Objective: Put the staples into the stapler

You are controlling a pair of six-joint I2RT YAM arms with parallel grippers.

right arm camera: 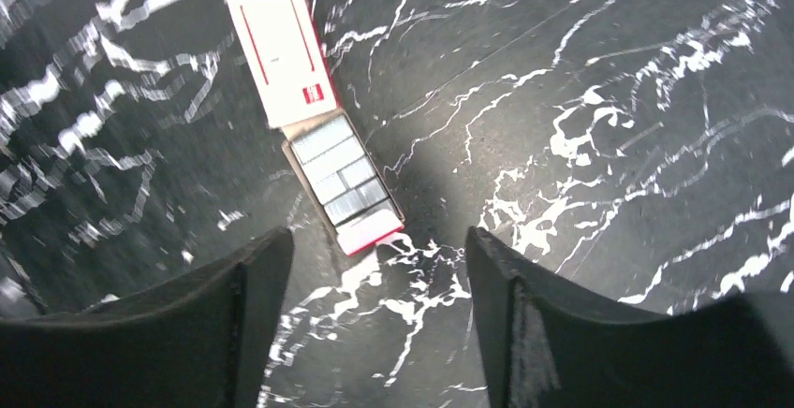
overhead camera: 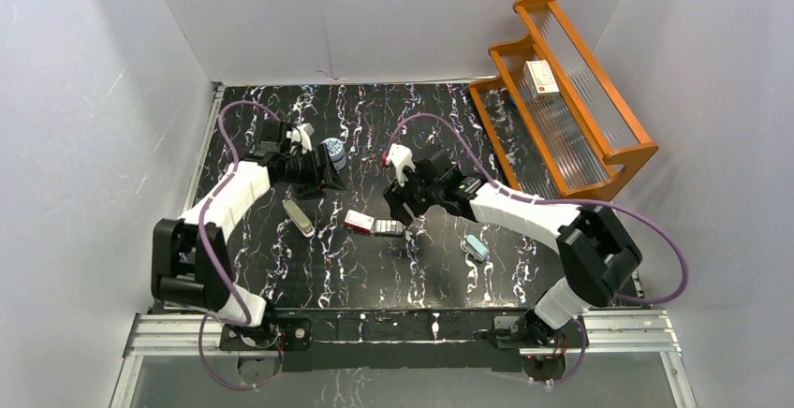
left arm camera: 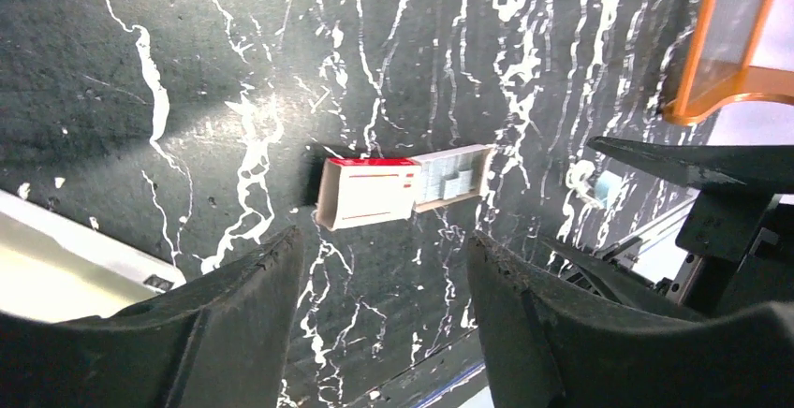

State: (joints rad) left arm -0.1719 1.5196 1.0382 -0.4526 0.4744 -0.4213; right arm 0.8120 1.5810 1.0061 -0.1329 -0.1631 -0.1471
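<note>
Staples (right arm camera: 342,179): silvery strips lay in a grey tray on the bench (overhead camera: 440,277), the tray slid partly out of its red-and-white sleeve (right arm camera: 281,48).
Stapler (overhead camera: 299,217): lay flat on the bench, left of the sleeve and apart from it.
Left gripper (left arm camera: 384,238): fingers apart, holding nothing, facing the sleeve.
Right gripper (right arm camera: 376,240): fingers apart, empty, just above the tray's end.

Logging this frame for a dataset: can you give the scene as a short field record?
staples: exposed, slid half out of sleeve, on table
stapler: on table, left of staples in top view, unheld
left gripper: open, empty
right gripper: open, empty, pointed at staples
others: blue stapler, tin, white box on rack
</note>
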